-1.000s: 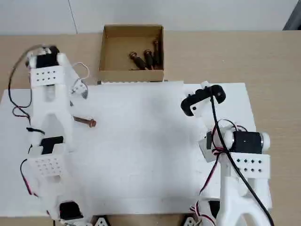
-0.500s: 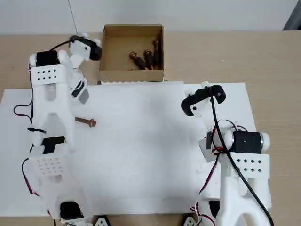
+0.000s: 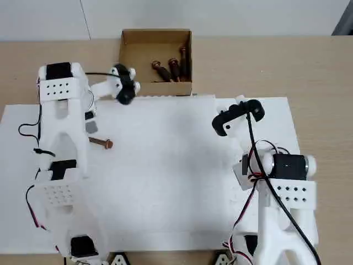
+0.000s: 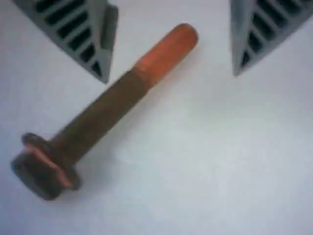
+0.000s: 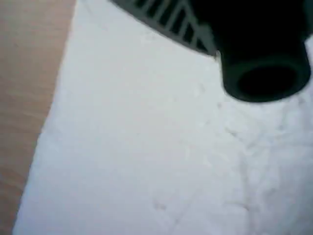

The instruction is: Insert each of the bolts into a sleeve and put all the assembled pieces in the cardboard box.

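Rust-brown bolt [image 3: 101,143] lying flat on the white foam sheet [image 3: 165,182], near the sheet's left side and well apart from the cardboard box [image 3: 124,61]. Its flanged head is turned toward the middle of the sheet, and its shank points back toward the left arm. In the left wrist view the shank is dark near the head and a lighter orange toward the tip.

Left gripper [image 4: 169,74] hangs directly over the bolt. Its two ribbed grey fingers [image 4: 78,34] stand wide apart, one on each side of the orange end. Neither touches the bolt.

Right gripper [image 5: 215,46] sits over the right part of the foam sheet, its fingers clamped on a black sleeve [image 5: 266,73]. The sleeve is a short tube whose open end faces the wrist camera. It is held just above the foam, near the sheet's edge where the wooden tabletop [image 5: 29,98] begins.

The cardboard box stands on the tabletop at the far edge of the foam sheet, its near wall touching the sheet. Three assembled pieces [image 3: 172,69], brown bolts in dark sleeves, lie side by side in its right half.
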Robot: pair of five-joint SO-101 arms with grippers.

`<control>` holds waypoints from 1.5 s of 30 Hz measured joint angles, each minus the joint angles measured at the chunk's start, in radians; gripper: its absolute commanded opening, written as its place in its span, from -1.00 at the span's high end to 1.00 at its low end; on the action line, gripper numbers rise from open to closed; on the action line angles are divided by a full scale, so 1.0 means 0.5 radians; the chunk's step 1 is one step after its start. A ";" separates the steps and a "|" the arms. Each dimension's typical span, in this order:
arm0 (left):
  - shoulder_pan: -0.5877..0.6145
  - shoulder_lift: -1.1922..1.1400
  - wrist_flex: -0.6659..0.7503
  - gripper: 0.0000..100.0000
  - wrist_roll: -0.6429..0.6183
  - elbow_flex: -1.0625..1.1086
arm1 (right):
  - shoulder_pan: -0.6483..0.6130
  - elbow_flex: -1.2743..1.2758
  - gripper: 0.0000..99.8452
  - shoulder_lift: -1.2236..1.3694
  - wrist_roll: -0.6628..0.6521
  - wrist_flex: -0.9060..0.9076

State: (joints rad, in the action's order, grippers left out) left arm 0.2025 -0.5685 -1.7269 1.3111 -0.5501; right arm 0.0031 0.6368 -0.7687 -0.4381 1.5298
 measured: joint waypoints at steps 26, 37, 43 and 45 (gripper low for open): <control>-0.071 -0.012 0.000 0.69 0.095 0.368 | 0.000 0.000 0.99 0.000 0.000 0.000; -0.080 -0.212 0.077 0.79 0.095 0.365 | 0.000 0.000 0.99 0.000 0.000 0.000; -0.089 -0.212 0.074 0.92 0.095 0.368 | 0.000 0.000 0.99 0.000 0.000 0.000; -0.092 -0.212 0.071 0.99 0.095 0.368 | 0.000 0.000 0.99 0.000 0.000 0.000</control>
State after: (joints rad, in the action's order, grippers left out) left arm 0.1565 -0.6743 -1.6916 1.3587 -0.3659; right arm 0.0031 0.6368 -0.7687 -0.4381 1.5298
